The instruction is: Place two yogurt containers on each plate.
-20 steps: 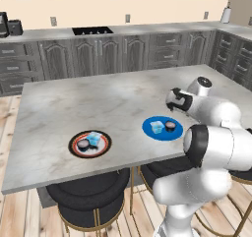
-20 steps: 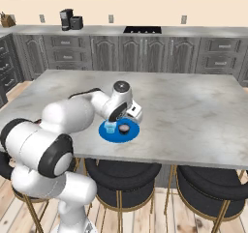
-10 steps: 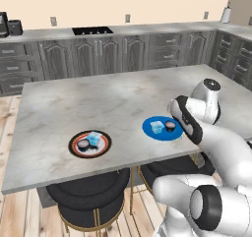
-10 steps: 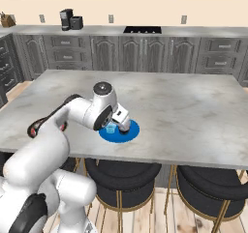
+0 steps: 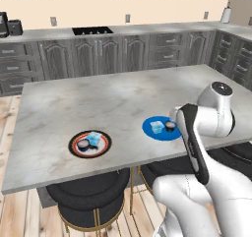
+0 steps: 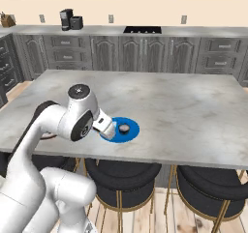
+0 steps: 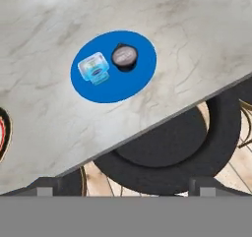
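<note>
Retreating from the blue plate (image 7: 140,81), the arm has swung back; jaws released, both plates hold two tubs.

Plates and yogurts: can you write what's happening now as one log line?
blue plate: pale blue tub + dark tub | patterned plate: two tubs | pincer: open, empty, above counter edge

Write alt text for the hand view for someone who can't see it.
A bright blue plate on a grey marble counter holds a pale blue boxy yogurt tub and a dark round yogurt tub, side by side. A black stool sits below the counter edge.
</note>
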Available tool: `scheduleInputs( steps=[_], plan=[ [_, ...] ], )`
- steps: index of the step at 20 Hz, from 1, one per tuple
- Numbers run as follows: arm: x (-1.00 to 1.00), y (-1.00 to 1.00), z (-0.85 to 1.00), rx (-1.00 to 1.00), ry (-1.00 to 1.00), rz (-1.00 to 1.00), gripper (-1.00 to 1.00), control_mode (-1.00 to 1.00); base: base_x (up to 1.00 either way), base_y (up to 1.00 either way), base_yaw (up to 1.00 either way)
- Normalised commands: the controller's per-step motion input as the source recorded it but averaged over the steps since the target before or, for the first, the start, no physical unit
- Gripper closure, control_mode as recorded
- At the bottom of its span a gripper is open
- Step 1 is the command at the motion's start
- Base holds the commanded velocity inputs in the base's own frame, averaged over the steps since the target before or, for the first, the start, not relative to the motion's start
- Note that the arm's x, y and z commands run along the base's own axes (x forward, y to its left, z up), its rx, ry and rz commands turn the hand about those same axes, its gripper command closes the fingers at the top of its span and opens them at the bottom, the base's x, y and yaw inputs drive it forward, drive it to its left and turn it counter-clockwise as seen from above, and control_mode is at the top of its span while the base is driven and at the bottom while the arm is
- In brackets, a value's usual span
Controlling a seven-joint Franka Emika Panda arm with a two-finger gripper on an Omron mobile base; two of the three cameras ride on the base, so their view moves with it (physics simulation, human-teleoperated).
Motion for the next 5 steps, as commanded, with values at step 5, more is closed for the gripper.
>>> scheduleInputs(
  steps=[5],
  plan=[
    [-1.0,0.11,0.07,-0.07,-0.07,0.03,-1.0,-1.0,0.0,0.0,0.0]
  ],
)
